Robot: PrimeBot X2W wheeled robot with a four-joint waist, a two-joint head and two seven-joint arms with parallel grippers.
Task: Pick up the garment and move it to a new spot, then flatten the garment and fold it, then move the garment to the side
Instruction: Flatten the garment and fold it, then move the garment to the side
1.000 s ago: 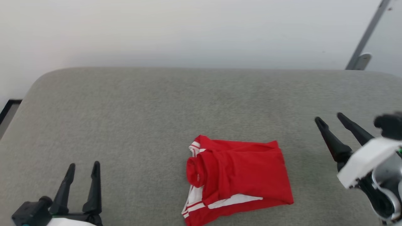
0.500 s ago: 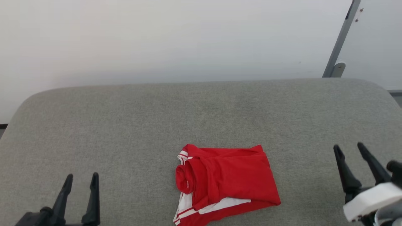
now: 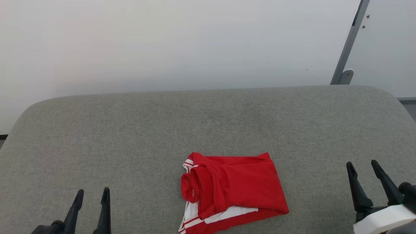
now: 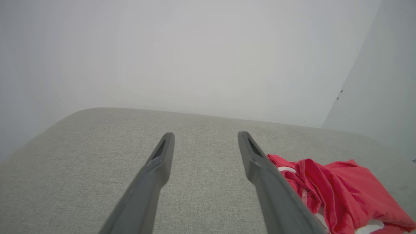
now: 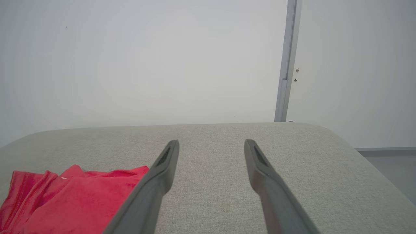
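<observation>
The garment [image 3: 234,188] lies folded into a rough rectangle on the grey cushioned surface [image 3: 130,136], bright red with white bands and stripe trim at its near-left corner. It also shows at the lower right of the left wrist view [image 4: 338,188] and the lower left of the right wrist view [image 5: 71,198]. My left gripper [image 3: 92,193] is open at the bottom left, well clear of the fabric. My right gripper [image 3: 361,163] is open at the bottom right, also apart from it. Nothing sits between either pair of fingers [image 4: 162,156] [image 5: 256,162].
A pale wall [image 3: 162,45] rises behind the cushion. A grey metal post [image 3: 349,42] stands at the back right, beyond the surface's far edge. Bare grey cushion spreads to the left, right and back of the garment.
The head camera has shifted, so the whole scene sits differently. My right gripper has drawn back toward the bottom right, away from the garment. The garment keeps its folded shape.
</observation>
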